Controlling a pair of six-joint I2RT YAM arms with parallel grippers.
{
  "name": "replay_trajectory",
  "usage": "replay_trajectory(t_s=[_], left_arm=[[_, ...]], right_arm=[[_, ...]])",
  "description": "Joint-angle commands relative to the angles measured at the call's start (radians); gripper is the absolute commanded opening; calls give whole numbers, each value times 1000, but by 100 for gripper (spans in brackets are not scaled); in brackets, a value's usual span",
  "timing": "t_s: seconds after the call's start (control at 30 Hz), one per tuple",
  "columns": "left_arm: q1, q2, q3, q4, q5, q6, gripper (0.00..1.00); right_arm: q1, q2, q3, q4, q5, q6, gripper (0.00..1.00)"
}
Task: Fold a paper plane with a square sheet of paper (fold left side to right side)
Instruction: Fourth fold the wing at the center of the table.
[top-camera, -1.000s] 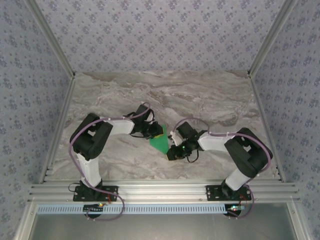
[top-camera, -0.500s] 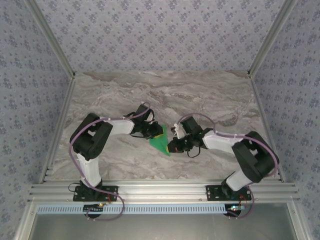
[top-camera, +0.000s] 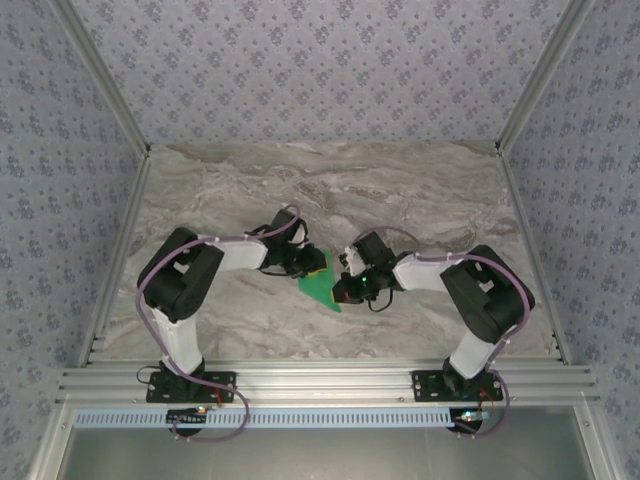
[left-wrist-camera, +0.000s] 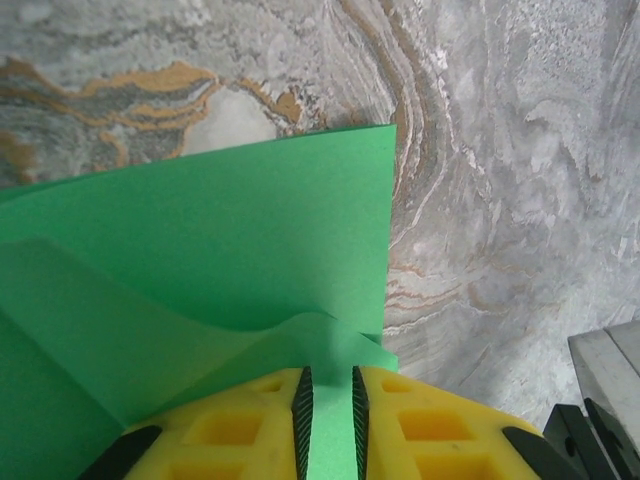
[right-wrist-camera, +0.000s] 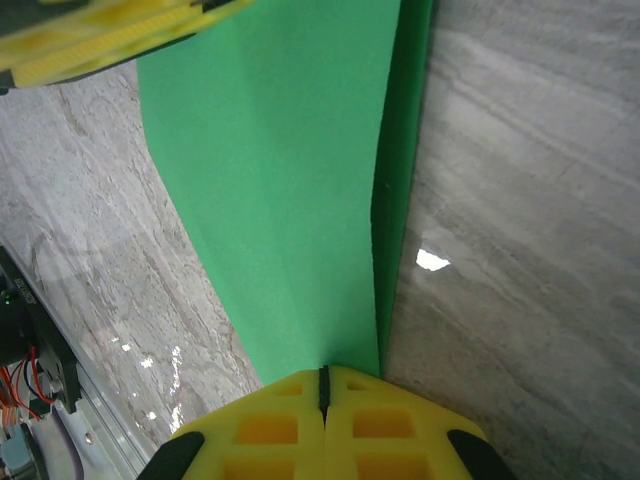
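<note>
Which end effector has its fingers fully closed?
The right end effector: its yellow fingers meet at a thin seam. On the left end effector they stand slightly apart, green paper between them.

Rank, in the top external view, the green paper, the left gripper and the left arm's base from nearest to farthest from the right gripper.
From the right gripper:
1. green paper, at its fingertips, to its left.
2. left gripper, just across the paper, slightly farther back.
3. left arm's base, far left at the near edge.
</note>
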Motion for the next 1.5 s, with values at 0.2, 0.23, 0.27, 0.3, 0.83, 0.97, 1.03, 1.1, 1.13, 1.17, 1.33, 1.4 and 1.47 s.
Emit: replay_trajectory(t_s=[0.2,0.23,0.27,0.3,0.83,0.97,1.03,1.1,1.13,1.17,1.33,1.4,1.47], left_arm=[[-12,-182,-53,7,-32,69,20],[-22,-194,-63,14,-28,70,18],[-34,-202,-74,23,-21,71,17],[-45,-207,-83,32,-16,69,15],[-110,-144,-159,129,-19,44,6],[-111,-130,-157,133,-21,62,6],[-110,-115,-155,132,-22,62,6],[-110,-98,-154,126,-32,61,5],[-111,-90,-153,125,-37,59,5],[-109,-83,-155,125,-43,57,5],[-96,-58,-153,109,-70,61,5],[-88,-53,-153,92,-87,71,4],[-75,-51,-153,74,-103,80,4]], right_arm=[[-1,75,-29,-190,171,-43,0],[0,76,-24,-196,175,-47,0],[4,77,-20,-207,182,-51,0],[7,78,-17,-213,186,-54,0],[21,87,0,-238,201,-69,0],[22,96,1,-247,203,-71,0],[25,102,7,-253,205,-72,0],[29,105,14,-270,218,-79,0],[31,107,20,-280,225,-81,0],[35,109,22,-288,231,-84,0],[39,117,27,-311,244,-96,0],[39,125,32,-327,260,-106,0],[40,130,33,-344,272,-116,0]])
